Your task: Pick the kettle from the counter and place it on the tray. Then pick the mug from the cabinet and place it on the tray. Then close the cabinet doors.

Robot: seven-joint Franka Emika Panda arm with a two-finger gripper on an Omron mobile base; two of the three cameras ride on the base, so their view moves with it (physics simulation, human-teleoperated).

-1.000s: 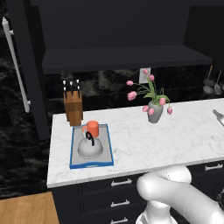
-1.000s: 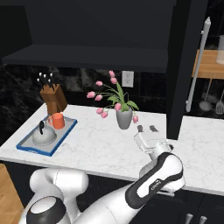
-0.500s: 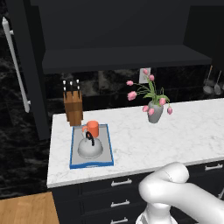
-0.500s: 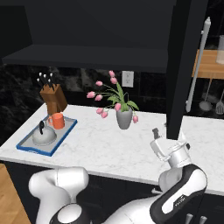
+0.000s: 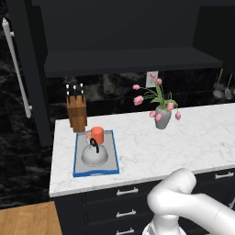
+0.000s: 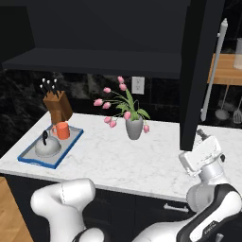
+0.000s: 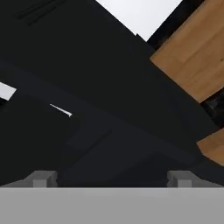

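The gripper (image 6: 204, 137), fingers spread and empty, sat just beside the right cabinet door (image 6: 198, 71), below-right of its outer face; the door's long axis ran vertical.

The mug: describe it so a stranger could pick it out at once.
Find the white marble counter and go to its left end, where a blue-rimmed tray lies in front of a wooden knife block. The mug stands at the tray's back end, just behind the kettle. It is the one bright orange thing, a small cylinder beside the wider silver-grey dome.
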